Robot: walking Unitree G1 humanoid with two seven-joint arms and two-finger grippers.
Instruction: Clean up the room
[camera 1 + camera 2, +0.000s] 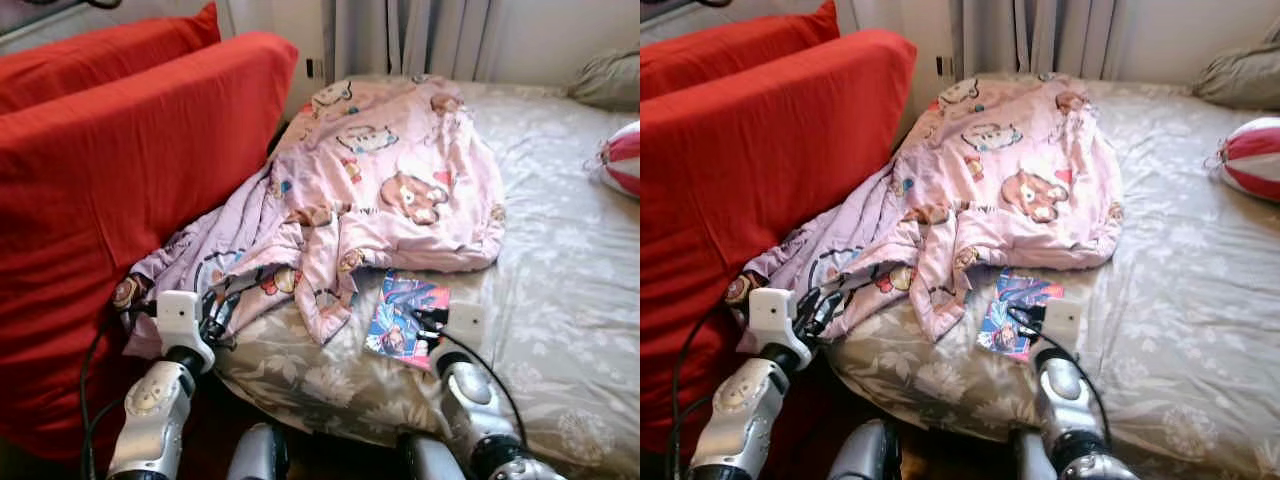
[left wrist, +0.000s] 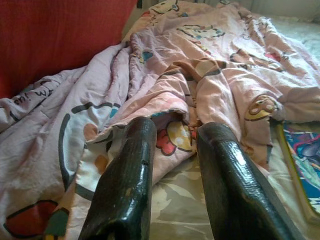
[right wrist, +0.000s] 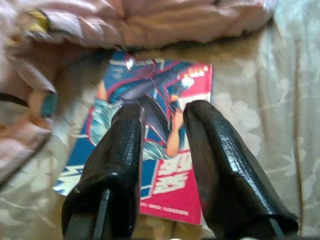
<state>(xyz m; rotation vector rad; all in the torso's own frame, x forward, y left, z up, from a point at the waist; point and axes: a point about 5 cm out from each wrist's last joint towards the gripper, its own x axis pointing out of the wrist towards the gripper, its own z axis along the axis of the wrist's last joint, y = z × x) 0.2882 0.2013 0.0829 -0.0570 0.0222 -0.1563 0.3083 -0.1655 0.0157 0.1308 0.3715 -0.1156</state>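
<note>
Far left, red cushions (image 1: 110,170) upright beside the bed (image 1: 560,300); next to them the left gripper (image 2: 172,145), fingers spread, well above the near hem of the pink blanket (image 1: 380,180), not gripping it. Blanket crumpled in a heap over the bed's left half, comic (image 1: 407,315) flat just beside its lower edge. Right gripper (image 3: 162,115) above the comic, fingers parted; far right, striped ball (image 1: 622,158).
</note>
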